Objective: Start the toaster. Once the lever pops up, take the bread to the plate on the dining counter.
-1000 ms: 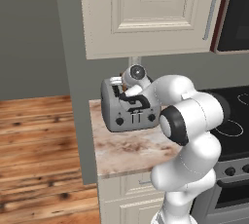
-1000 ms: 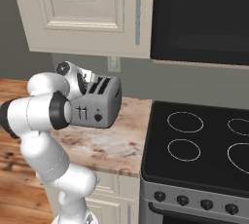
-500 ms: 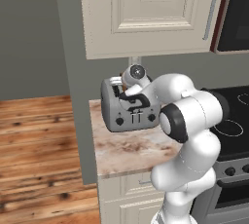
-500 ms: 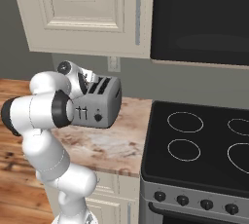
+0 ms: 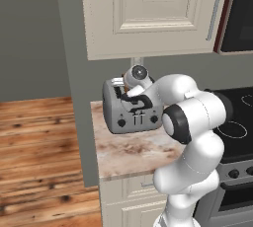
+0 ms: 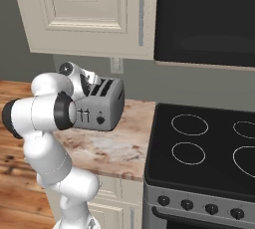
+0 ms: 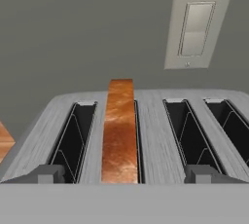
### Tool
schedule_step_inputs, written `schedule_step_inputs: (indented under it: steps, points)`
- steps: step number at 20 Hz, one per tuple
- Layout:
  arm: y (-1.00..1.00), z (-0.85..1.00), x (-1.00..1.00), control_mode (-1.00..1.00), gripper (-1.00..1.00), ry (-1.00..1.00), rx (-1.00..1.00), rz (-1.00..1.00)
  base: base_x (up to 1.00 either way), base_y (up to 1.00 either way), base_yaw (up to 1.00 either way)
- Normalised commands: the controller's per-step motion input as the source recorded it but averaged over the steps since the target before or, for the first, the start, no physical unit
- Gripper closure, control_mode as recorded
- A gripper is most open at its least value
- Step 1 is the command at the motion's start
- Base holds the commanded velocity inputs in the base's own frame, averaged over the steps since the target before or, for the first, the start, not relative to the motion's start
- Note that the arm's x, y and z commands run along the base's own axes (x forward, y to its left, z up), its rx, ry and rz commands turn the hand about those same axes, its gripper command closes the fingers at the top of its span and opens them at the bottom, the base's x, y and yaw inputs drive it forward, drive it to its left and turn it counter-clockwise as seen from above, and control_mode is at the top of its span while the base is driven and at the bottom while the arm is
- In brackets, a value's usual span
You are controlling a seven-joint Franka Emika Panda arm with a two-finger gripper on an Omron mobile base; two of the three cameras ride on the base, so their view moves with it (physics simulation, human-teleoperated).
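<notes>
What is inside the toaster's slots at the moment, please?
One slice of bread stands upright in the second slot from the left of the toaster in the hand view, its crust edge sticking up. The other three slots show bare wire guides. The bread's lower part is hidden.

Grey wall point(image 5: 34, 33), cream cabinets point(image 5: 148, 14)

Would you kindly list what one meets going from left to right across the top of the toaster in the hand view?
Empty leftmost slot → tan-brown bread slice standing up out of the second slot → empty third slot → empty rightmost slot of the grey-silver toaster.
</notes>
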Motion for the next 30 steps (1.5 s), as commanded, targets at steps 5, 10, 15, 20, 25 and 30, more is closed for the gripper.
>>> schedule_step_inputs:
  steps: [5,10,15,20,25,30]
  points:
    - [0.00,0.00,0.00,-1.00,1.00,0.00,0.00,0.00,0.00,0.00,0.00]
    - [0.00,0.00,0.00,-1.00,1.00,0.00,0.00,0.00,0.00,0.00,0.00]
    - [0.00,0.00,0.00,-1.00,1.00,0.00,0.00,0.00,0.00,0.00,0.00]
    - [0.00,0.00,0.00,-1.00,1.00,0.00,0.00,0.00,0.00,0.00,0.00]
    - [0.00,0.00,0.00,-1.00,1.00,0.00,0.00,0.00,0.00,0.00,0.00]
    - [0.00,0.00,0.00,-1.00,1.00,0.00,0.00,0.00,0.00,0.00,0.00]
